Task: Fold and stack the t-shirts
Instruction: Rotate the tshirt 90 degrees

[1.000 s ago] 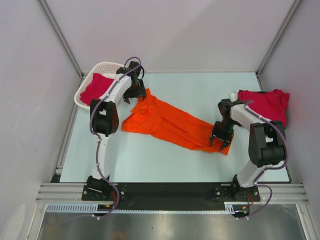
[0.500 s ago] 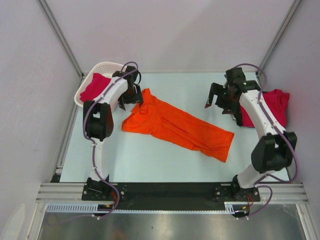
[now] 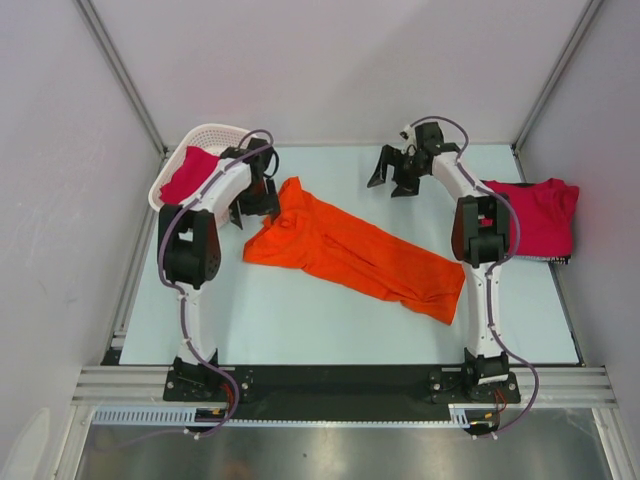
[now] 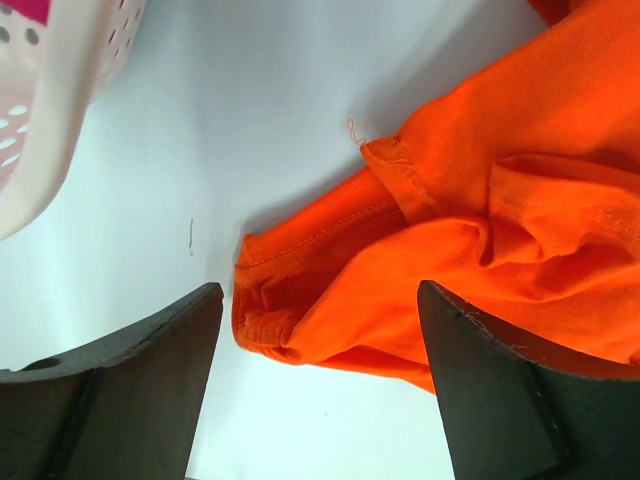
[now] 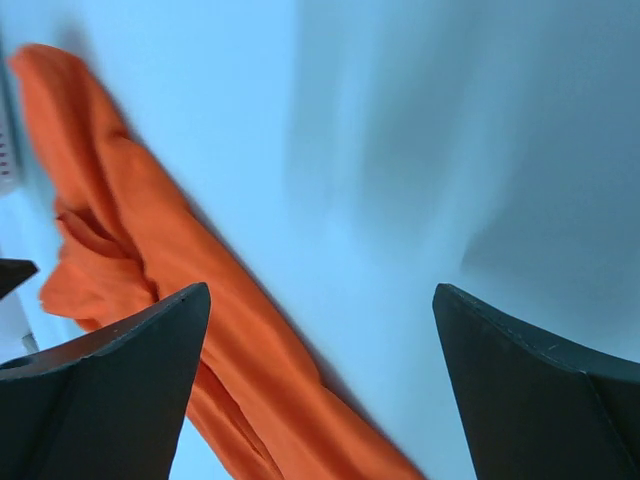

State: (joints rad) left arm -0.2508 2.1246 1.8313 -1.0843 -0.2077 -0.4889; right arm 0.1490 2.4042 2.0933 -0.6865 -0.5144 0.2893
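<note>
Orange t-shirt (image 3: 350,250) lies rumpled into a long band across the middle of the table (image 3: 300,320), its near end toward the right arm and its far end up by the left arm. It looks soft, light and limp. I judge it will sag and bunch wherever it is lifted, and a pinch may catch more than one layer. The best hold is probably a stitched edge, a hem corner or a sleeve seam, one per arm, so the cloth can be pulled flat. A red t-shirt (image 3: 535,215) lies at the table's right edge. At the orange shirt's far end the left gripper (image 4: 318,300) stands wide open and empty, its jaws either side of a bunched stitched edge; whether it touches the cloth I cannot tell. A second red t-shirt (image 3: 190,175) sits in the white basket (image 3: 215,132) at the far left. Farthest back, the right gripper (image 3: 393,172) is spread fully, holding nothing, over bare table.
</note>
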